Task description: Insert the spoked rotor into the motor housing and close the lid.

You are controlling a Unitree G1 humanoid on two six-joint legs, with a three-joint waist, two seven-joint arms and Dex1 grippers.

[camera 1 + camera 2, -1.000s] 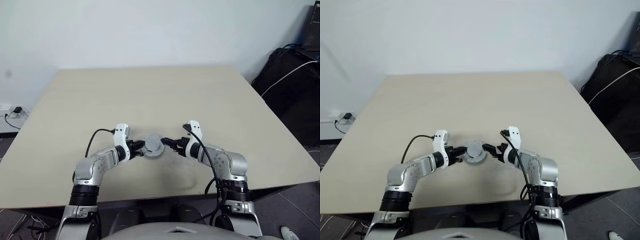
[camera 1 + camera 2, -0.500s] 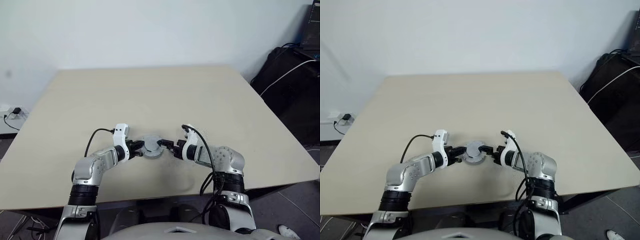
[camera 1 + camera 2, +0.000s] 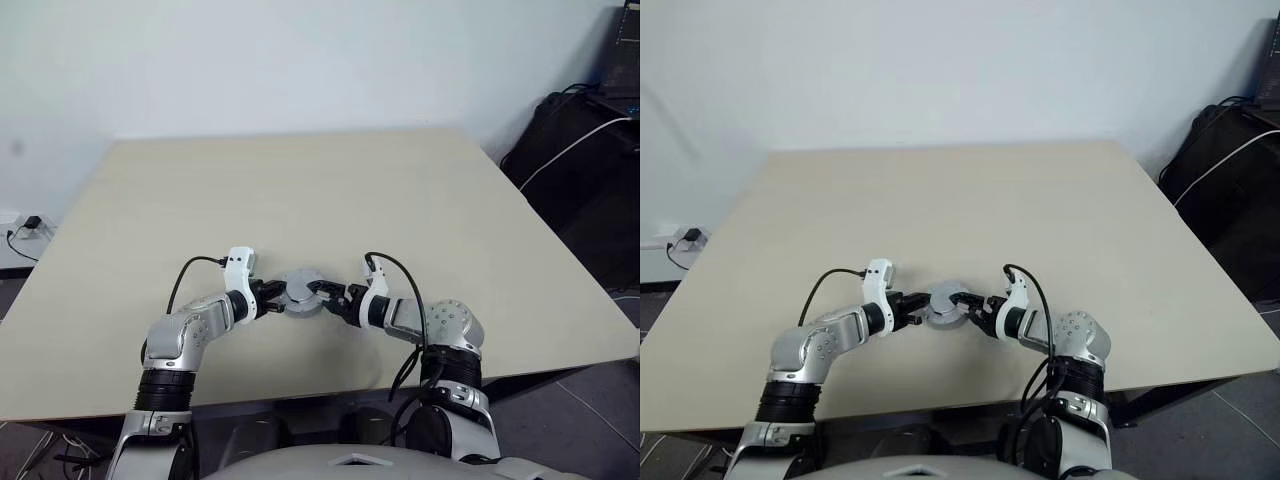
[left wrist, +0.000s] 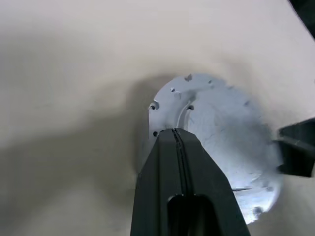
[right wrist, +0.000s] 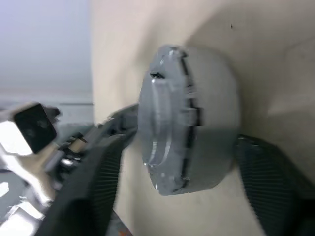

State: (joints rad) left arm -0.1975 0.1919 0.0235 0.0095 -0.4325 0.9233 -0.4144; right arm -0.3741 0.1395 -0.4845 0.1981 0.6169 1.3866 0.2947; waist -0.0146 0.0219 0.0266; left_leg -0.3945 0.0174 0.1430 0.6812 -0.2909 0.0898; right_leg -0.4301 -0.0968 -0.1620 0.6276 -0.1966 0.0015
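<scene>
The lid [image 3: 301, 291] sits silver face up on a round stack near the front edge of the worktop [image 3: 300, 190], between the two arms. In the right wrist view the lid [image 5: 165, 128] covers a grey round body with a thin dark seam between them; what lies inside is hidden. The left gripper [image 3: 272, 296] has its jaws closed flat together, their tip resting on the lid's near rim [image 4: 216, 147]. The right gripper [image 3: 325, 292] reaches in from the other side, its jaws apart with one finger [image 5: 101, 182] on each side of the stack; whether they press on it is hard to make out. The rest of the worktop is bare, with wide room behind and to both sides.
</scene>
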